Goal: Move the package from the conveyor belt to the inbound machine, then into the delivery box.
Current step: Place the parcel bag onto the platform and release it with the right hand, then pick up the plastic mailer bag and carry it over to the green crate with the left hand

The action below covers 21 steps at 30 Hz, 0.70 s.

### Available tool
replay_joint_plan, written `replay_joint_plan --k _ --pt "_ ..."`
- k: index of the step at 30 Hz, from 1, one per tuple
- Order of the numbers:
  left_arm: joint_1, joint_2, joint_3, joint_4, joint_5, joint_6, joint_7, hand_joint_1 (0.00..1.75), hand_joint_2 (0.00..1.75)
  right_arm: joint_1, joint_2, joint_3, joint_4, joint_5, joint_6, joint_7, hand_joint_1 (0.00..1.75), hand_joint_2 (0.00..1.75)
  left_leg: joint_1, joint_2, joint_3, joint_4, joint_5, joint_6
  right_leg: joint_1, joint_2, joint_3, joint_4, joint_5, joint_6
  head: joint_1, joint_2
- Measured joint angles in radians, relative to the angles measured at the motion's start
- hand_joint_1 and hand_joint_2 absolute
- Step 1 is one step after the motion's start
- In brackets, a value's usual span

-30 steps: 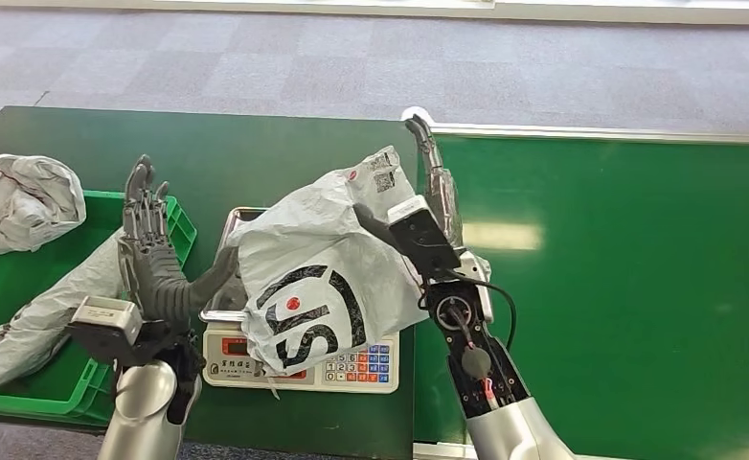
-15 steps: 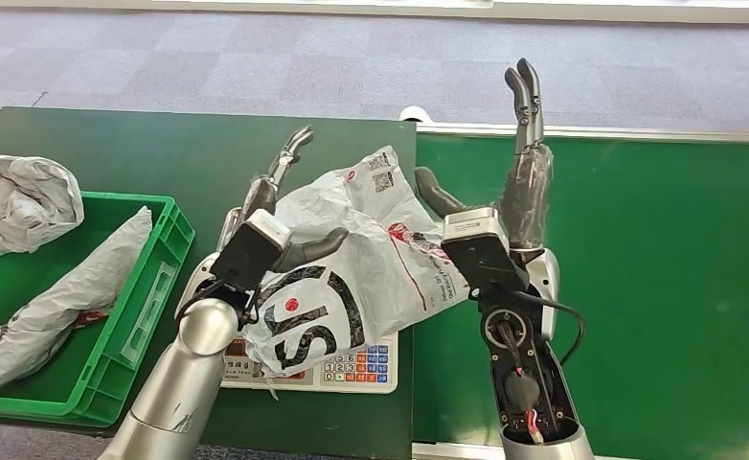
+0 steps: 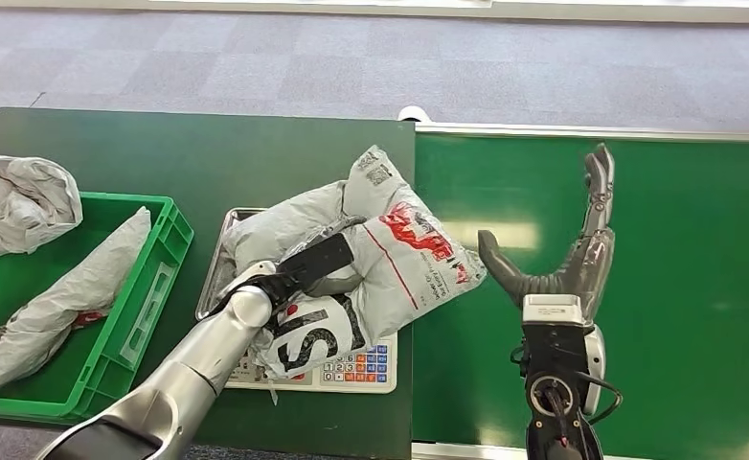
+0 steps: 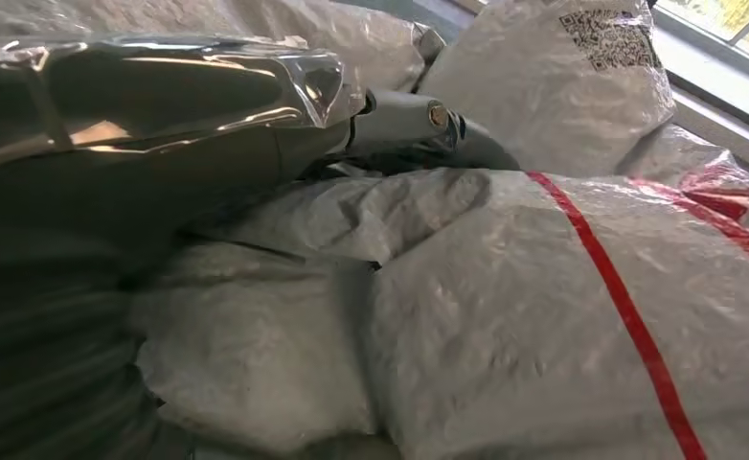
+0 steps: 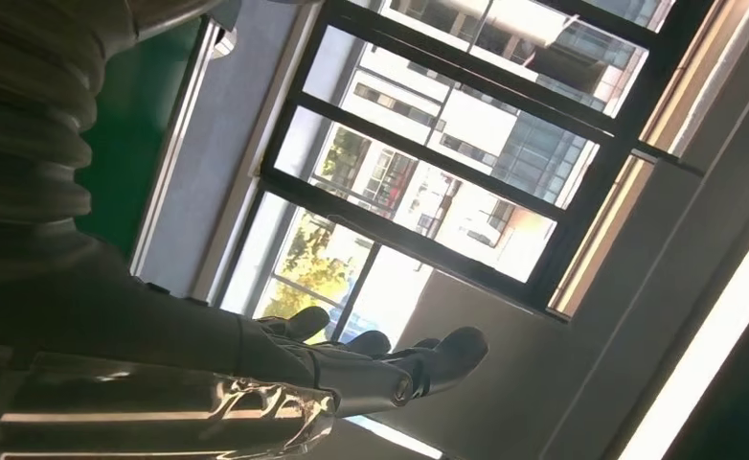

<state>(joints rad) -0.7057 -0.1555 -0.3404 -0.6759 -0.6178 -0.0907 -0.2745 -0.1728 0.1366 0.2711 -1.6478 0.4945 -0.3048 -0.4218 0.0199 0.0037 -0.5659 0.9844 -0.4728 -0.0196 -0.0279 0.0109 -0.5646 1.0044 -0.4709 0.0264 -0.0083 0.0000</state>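
Note:
The grey plastic package [image 3: 390, 259] with red and black print lies crumpled on the tray of the weighing scale [image 3: 356, 369], and its right end hangs over the green conveyor belt [image 3: 677, 287]. My left hand [image 3: 315, 261] lies on the middle of the package with its fingers pushed in between folds of the bag. The left wrist view shows the hand [image 4: 160, 125] up close, pressed against the wrinkled package [image 4: 543, 326]. My right hand [image 3: 567, 264] is raised over the belt, right of the package and apart from it, fingers spread and empty. In the right wrist view this hand [image 5: 351, 359] points up at the windows.
A green crate [image 3: 165, 278] stands left of the scale and holds a grey package [image 3: 64, 302]. Another crumpled grey bag [image 3: 16, 201] sits on the crate's far left corner. The dark green table reaches behind the scale, and the belt stretches away to the right.
My left hand has come down from beside the crate onto the package. My right hand has drawn back to the right over the belt. The package has bunched up on the scale.

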Motion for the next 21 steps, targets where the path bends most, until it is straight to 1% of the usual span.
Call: replay_joint_plan --k 3,6,11,14,16,21 --pt "-0.04 0.005 -0.002 0.089 -0.011 -0.001 -0.001 1.73 1.75 0.037 -0.011 -0.007 -0.008 -0.033 0.025 -0.014 0.0 1.75 0.0 -0.001 0.001 0.0 0.0 0.0 0.0 0.0 0.002 0.0 0.0 0.0 0.0 0.0" --pt "-0.068 0.009 -0.001 0.141 -0.006 0.002 -0.011 1.73 1.75 0.058 -0.017 -0.012 -0.011 -0.049 0.037 -0.014 0.0 1.75 0.0 -0.001 0.004 -0.001 0.0 0.0 0.0 0.0 0.004 0.0 0.0 0.0 0.0 0.0" --pt "-0.07 0.016 0.024 0.162 0.052 0.02 -0.082 1.75 1.75 0.082 -0.026 -0.013 -0.011 -0.076 0.051 -0.018 0.0 1.75 0.0 0.0 0.006 -0.001 0.0 0.0 0.0 0.0 0.006 0.0 0.0 0.0 0.0 0.0" --pt "-0.056 0.02 0.054 0.147 0.103 0.033 -0.126 1.75 1.75 0.091 -0.029 -0.014 -0.01 -0.088 0.054 -0.024 0.0 1.75 0.0 0.0 0.006 -0.001 0.001 -0.001 0.0 0.0 0.006 0.0 0.0 0.0 0.0 0.0" --pt "-0.042 0.024 0.075 0.119 0.135 0.034 -0.14 1.75 1.75 0.094 -0.029 -0.014 -0.008 -0.106 0.061 -0.029 0.0 1.75 0.0 0.0 0.006 -0.001 0.001 -0.001 0.0 0.0 0.006 0.0 0.0 0.0 0.0 0.0" --pt "0.007 0.039 0.117 -0.008 0.23 0.032 -0.147 1.75 1.75 0.095 -0.029 -0.011 0.003 -0.14 0.093 -0.04 0.0 1.75 0.0 -0.001 0.003 -0.001 0.001 -0.001 0.0 0.0 0.004 0.0 0.0 0.0 0.0 0.0"
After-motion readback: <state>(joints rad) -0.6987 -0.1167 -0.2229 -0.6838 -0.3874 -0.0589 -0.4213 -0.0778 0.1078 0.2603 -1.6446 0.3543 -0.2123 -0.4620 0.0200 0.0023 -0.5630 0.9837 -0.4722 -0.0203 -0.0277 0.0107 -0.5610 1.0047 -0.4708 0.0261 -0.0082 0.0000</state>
